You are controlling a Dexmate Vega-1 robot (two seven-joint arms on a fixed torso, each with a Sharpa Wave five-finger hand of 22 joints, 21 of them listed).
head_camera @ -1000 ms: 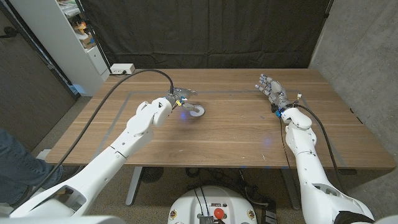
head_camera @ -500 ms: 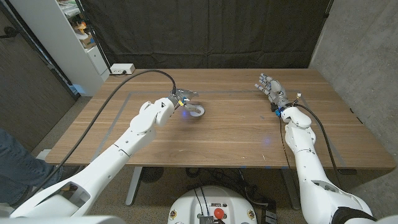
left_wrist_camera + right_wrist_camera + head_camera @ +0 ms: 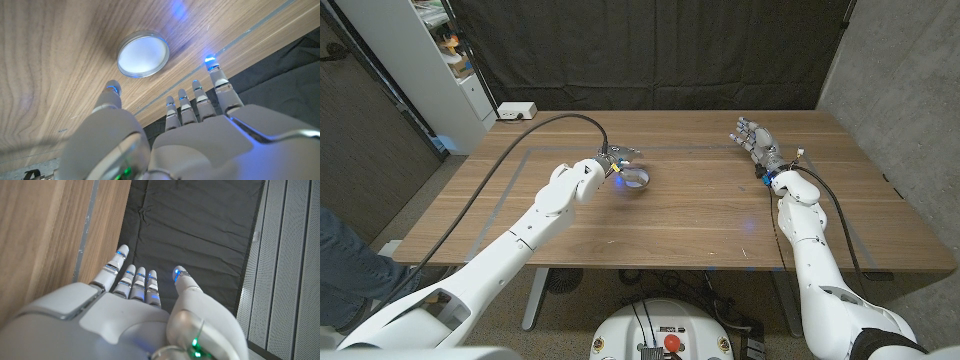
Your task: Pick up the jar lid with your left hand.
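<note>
**Left hand spread above the jar lid, not touching it**

The left hand (image 3: 610, 160) hangs over the middle-left part of the wooden table (image 3: 700, 215) with its fingers (image 3: 220, 90) apart and stretched out, holding nothing. In the left wrist view the thumb (image 3: 111, 95) stands off to one side of the other fingers, and the jar lid (image 3: 143, 53) shows beyond the fingertips, clear of them, with bare wood between. The lid is round, pale and flat, with a silvery rim, lying flat on the table. In the head view the jar lid (image 3: 635, 179) sits just beside the hand, on the side toward the table's middle. A black cable (image 3: 535, 125) arcs from the left wrist back along the arm, and at the table's far left corner a small white box (image 3: 517, 110) lies.

The right hand (image 3: 756, 143) is well apart from the lid, near the far right part of the table. Its fingers (image 3: 131, 280) reach out side by side with the thumb (image 3: 184, 282) set a little apart, and it grips nothing. A dark curtain (image 3: 650, 50) hangs behind the table, and a white shelf unit (image 3: 430, 60) stands at the far left.
</note>
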